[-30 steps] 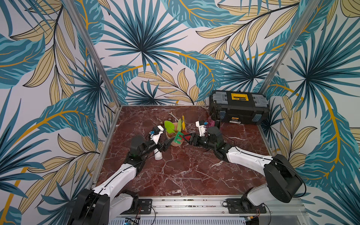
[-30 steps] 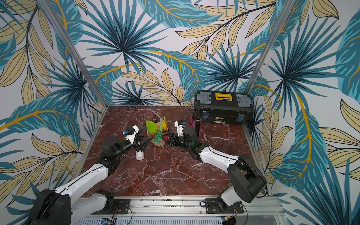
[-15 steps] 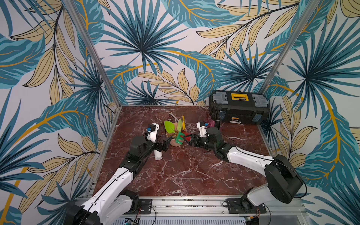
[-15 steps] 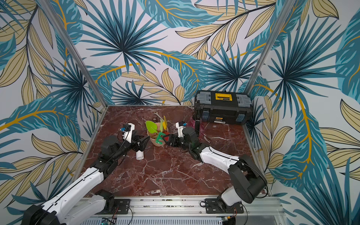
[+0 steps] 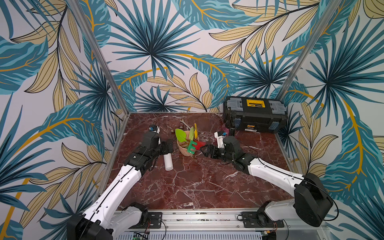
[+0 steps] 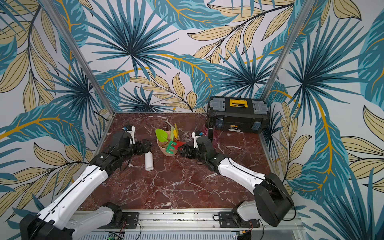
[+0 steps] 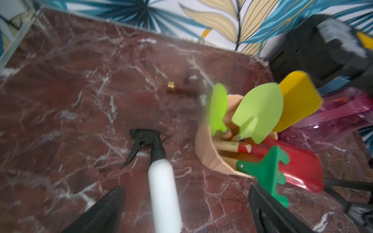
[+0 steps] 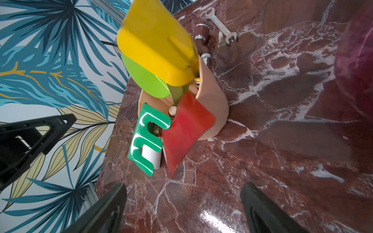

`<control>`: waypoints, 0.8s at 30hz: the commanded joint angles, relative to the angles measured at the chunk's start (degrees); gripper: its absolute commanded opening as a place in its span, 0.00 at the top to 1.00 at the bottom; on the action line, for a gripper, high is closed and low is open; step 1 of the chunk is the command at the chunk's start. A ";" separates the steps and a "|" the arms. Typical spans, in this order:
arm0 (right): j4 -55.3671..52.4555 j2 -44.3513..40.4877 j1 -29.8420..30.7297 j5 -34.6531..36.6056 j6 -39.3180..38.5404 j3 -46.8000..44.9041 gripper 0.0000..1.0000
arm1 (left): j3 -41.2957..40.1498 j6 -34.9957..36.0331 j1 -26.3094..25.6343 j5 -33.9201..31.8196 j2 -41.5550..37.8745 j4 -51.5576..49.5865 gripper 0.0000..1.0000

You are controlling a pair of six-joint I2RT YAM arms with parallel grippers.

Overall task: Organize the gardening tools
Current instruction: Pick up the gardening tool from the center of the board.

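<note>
The gardening tools stand together in a beige pot (image 5: 185,151) mid-table: two lime-green trowels (image 5: 180,135) (image 7: 260,113), a yellow scoop (image 8: 157,44), a red shovel (image 8: 185,129) and a green rake (image 5: 191,146). My left gripper (image 5: 169,146) hovers open just left of the pot, above a lying white spray bottle (image 7: 163,191); it holds nothing. My right gripper (image 5: 204,150) is open just right of the pot, level with the red shovel's blade and apart from it. In its wrist view the right gripper (image 8: 183,187) has only marble between its fingers.
A black toolbox (image 5: 255,117) stands at the back right, with a pink translucent thing (image 5: 226,126) in front of it. A silver wrench (image 8: 221,25) and small fittings (image 8: 201,34) lie behind the pot. A brass fitting (image 7: 171,86) lies near them.
Both grippers have opened wider. The left gripper has drawn back and to the left, away from the pot. The right arm has hardly moved.
</note>
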 commanded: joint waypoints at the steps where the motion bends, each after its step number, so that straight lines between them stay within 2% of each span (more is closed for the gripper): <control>1: -5.26 -1.78 -0.09 2.68 -1.45 1.27 0.06 | 2.34 -4.65 -0.22 -3.59 1.50 -11.70 0.00; 8: -5.86 -4.74 -0.02 3.25 -1.25 0.45 0.08 | 4.88 -5.65 -0.21 -1.18 8.92 -18.42 0.00; 15: -5.31 -7.39 -0.02 3.46 -0.99 -0.77 0.09 | 4.82 -4.51 -0.18 6.97 19.01 -14.53 0.00; 22: -4.21 -9.74 -0.03 4.18 0.05 -3.25 0.12 | 5.70 -5.07 -0.22 9.40 26.33 -10.74 0.00; 24: -3.88 -10.25 -0.02 4.35 0.22 -3.77 0.13 | 5.84 -5.09 -0.07 9.44 27.60 -9.96 0.04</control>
